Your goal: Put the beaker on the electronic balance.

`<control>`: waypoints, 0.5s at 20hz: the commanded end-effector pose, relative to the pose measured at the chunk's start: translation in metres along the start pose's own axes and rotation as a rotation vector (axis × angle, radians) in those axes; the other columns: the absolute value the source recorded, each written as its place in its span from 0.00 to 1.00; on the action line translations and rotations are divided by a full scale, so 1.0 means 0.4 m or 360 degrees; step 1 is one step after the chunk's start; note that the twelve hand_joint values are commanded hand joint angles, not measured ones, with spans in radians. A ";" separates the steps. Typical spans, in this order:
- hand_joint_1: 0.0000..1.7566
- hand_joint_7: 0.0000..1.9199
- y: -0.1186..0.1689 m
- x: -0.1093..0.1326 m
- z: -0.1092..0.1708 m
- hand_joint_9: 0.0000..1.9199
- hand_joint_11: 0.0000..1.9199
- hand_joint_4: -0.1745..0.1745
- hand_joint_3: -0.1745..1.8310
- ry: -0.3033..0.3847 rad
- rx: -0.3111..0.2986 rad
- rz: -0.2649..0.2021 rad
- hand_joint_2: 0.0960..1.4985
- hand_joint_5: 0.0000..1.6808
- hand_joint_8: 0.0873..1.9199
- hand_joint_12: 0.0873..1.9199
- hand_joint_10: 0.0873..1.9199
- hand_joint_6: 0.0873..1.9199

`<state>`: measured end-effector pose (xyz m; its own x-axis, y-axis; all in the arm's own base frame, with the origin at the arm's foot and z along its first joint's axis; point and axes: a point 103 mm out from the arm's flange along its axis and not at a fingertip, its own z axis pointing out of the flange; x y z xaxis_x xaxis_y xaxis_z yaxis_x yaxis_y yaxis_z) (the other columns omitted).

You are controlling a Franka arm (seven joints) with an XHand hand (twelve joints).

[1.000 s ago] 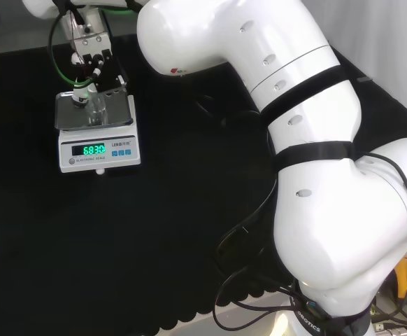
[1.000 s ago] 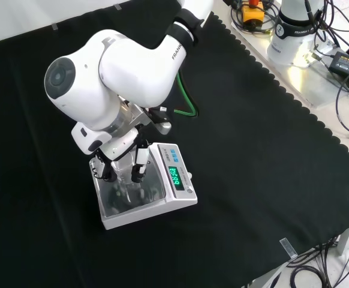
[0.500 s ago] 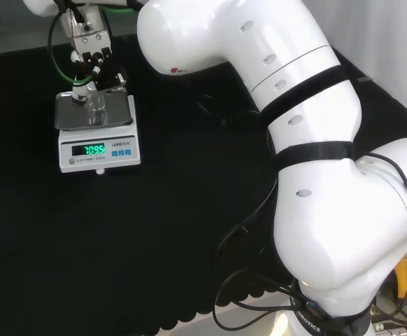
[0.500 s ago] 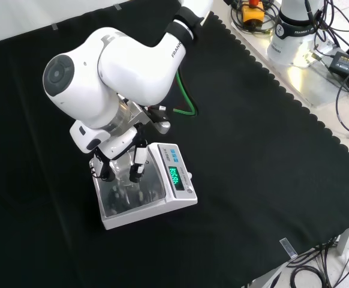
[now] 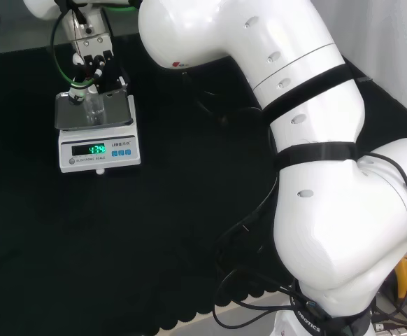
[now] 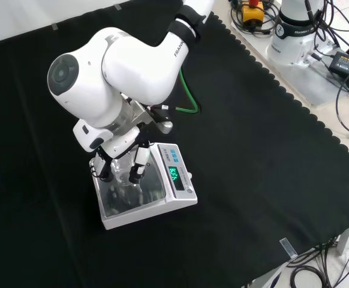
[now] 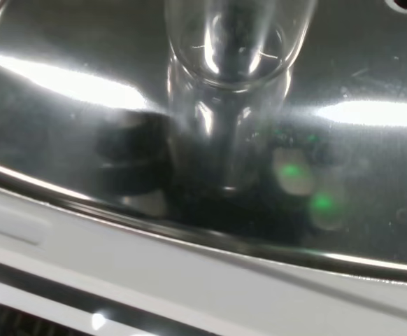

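Clear glass beaker [image 5: 94, 106] stands upright on the electronic balance [image 5: 98, 148] pan.

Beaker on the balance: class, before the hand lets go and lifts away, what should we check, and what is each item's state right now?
1. Beaker over the balance's steel pan: ok.
2. Beaker upright: ok.
3. Beaker base resting on the pan: cannot tell; the wrist view suggests contact.
4. Beaker away from the pan's edges: ok in the front view.
5. Hand released: not ok, its fingers are curled round the beaker.
6. Cloth around the balance free of other ware: ok.
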<state>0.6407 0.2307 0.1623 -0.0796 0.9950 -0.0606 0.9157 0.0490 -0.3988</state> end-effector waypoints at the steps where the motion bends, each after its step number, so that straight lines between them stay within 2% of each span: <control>1: 0.38 0.29 -0.006 0.000 0.007 0.84 0.86 0.07 0.00 0.0006 -0.0009 0.0017 0.62 0.18 0.46 0.40 0.25 0.25; 6: 0.32 0.16 -0.013 -0.003 0.003 0.77 0.82 0.14 0.00 -0.0011 0.0008 0.0047 0.60 0.15 0.46 0.45 0.31 0.13; 10: 0.28 0.10 -0.021 -0.022 -0.017 0.74 0.79 0.19 0.00 -0.0036 0.0007 0.0082 0.57 0.13 0.44 0.48 0.35 0.06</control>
<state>0.6350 0.2275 0.1619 -0.0575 0.9953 -0.0784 0.9145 0.0210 -0.4041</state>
